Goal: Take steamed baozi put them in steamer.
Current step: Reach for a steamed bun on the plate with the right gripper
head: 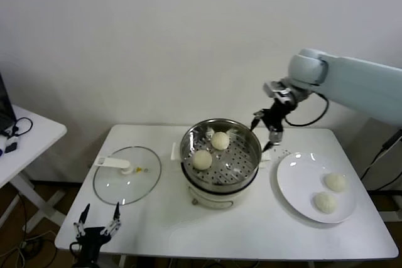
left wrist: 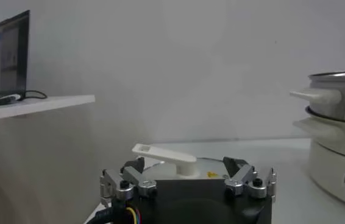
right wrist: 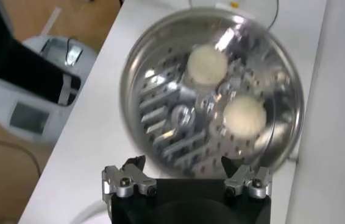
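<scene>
I see my right gripper (head: 271, 137) spread open and empty above the steamer's (head: 221, 154) right rim, two buns (head: 202, 159) inside it below my fingers, two more on the plate (head: 301, 183) right of the steamer, left gripper (head: 98, 224) open, parked near the lid (head: 125, 177).

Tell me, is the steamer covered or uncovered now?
Uncovered. The glass lid lies flat on the table, to the left of the steamer, whose open basket shows two baozi inside.
</scene>
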`<state>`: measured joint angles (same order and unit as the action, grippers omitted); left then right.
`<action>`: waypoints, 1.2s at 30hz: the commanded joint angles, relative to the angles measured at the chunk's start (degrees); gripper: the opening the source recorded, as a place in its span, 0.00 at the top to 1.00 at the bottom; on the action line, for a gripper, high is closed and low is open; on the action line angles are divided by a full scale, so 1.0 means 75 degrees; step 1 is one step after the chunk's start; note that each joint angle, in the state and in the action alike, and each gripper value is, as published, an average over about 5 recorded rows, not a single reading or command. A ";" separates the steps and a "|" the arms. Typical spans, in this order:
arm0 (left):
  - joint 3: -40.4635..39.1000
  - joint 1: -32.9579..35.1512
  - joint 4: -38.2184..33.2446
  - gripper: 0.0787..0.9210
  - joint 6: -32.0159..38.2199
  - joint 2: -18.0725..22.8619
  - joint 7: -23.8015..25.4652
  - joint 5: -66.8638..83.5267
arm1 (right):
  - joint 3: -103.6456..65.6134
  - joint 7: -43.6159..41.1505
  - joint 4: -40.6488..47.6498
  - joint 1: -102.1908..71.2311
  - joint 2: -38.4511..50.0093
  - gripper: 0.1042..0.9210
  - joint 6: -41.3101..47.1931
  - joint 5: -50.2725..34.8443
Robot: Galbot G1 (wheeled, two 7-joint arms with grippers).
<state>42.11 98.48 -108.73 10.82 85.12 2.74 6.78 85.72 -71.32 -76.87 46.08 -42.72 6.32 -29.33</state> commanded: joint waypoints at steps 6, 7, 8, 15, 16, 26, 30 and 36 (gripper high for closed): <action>0.0015 0.0016 -0.0029 0.12 -0.0066 0.0030 0.0001 -0.0063 | -0.3691 -0.0435 -0.0301 -0.4188 0.3185 0.12 -0.1171 0.3865; 0.0018 0.0020 -0.0037 0.12 -0.0072 0.0035 0.0001 -0.0067 | -0.4080 -0.0430 -0.0231 -0.4658 0.3208 0.12 -0.1222 0.4093; 0.0019 0.0027 -0.0041 0.12 -0.0075 0.0040 0.0001 -0.0068 | -0.4454 -0.0420 -0.0156 -0.5056 0.3211 0.12 -0.1275 0.4302; 0.0016 0.0091 -0.0023 0.12 -0.0063 0.0074 0.0003 -0.0095 | -0.6357 -0.0195 0.0498 -0.6889 0.3012 0.12 -0.1616 0.5313; 0.0017 0.0093 -0.0012 0.12 -0.0061 0.0076 0.0002 -0.0098 | -0.6474 -0.0171 0.0590 -0.7027 0.2973 0.12 -0.1626 0.5384; 0.0015 0.0062 0.0075 0.12 -0.0087 0.0106 0.0016 -0.0139 | -0.6860 0.0014 0.0804 -0.7888 0.2488 0.12 -0.1545 0.5691; 0.0030 0.0053 0.0085 0.12 -0.0092 0.0099 0.0013 -0.0145 | -0.6884 0.0120 0.0871 -0.8032 0.2257 0.12 -0.1527 0.5787; 0.0037 0.0050 0.0146 0.12 -0.0081 0.0098 0.0011 -0.0153 | -0.6881 0.0309 0.1013 -0.8134 0.1950 0.12 -0.1531 0.5847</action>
<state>42.37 98.83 -107.94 10.16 85.90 2.83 5.71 38.26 -70.26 -70.76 -9.10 -25.90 -4.60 11.49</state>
